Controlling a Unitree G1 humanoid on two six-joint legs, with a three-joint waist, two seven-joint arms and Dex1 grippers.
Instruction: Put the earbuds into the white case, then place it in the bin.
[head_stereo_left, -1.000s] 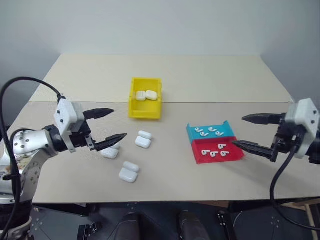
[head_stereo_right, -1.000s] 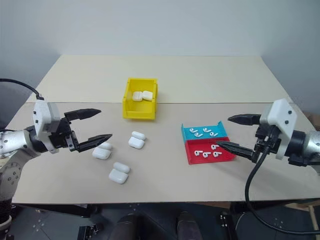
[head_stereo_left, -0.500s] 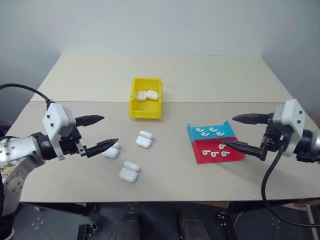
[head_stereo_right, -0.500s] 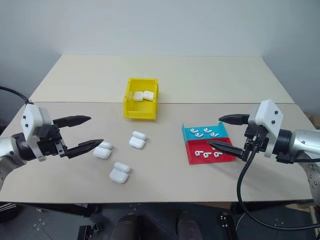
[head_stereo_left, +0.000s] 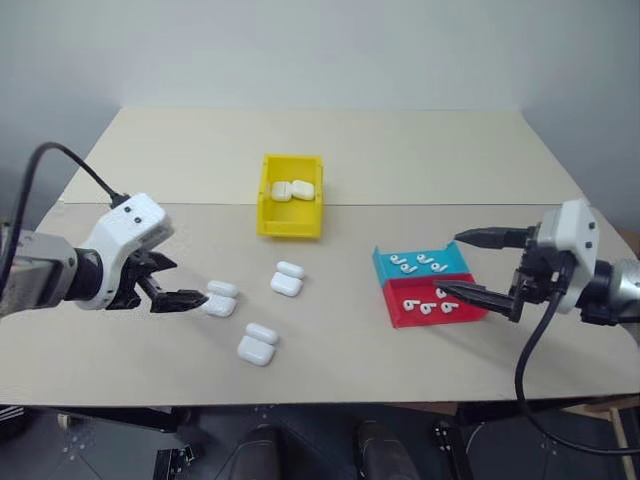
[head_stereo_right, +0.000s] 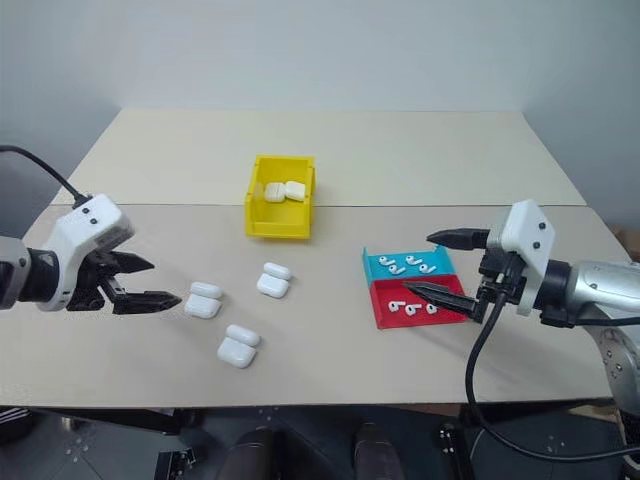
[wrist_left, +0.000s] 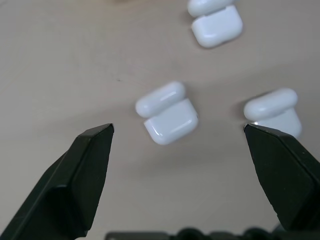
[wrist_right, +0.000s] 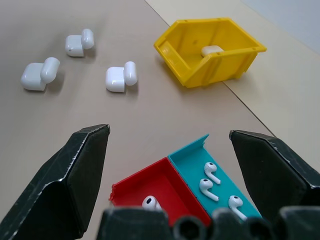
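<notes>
Bench scene at the outset of a case pick. The left hand (head_stereo_right: 140, 283), fingers apart and empty, hung just left of the nearest of three open cases (head_stereo_right: 203, 299); in the left wrist view a case (wrist_left: 167, 113) lay between the two fingers but below them, untouched. The other two cases (head_stereo_right: 272, 279) (head_stereo_right: 238, 346) lay close by, lids up, well apart from the hand. The right hand (head_stereo_right: 438, 266), fingers likewise apart and empty, hovered at the right edge of the teal tray (head_stereo_right: 374, 262) and red tray (head_stereo_right: 383, 314), each carrying earbuds (head_stereo_right: 404, 264). The bin (head_stereo_right: 256, 222) stood farther back on the bench (head_stereo_right: 420, 160) and already held two cases (head_stereo_right: 283, 190). Judged step: approach, with no earbud or case yet taken. The next move would call for lowering one hand squarely over its target, an earbud for the right or the near case for the left, and closing gently, as the glossy parts may slip.
</notes>
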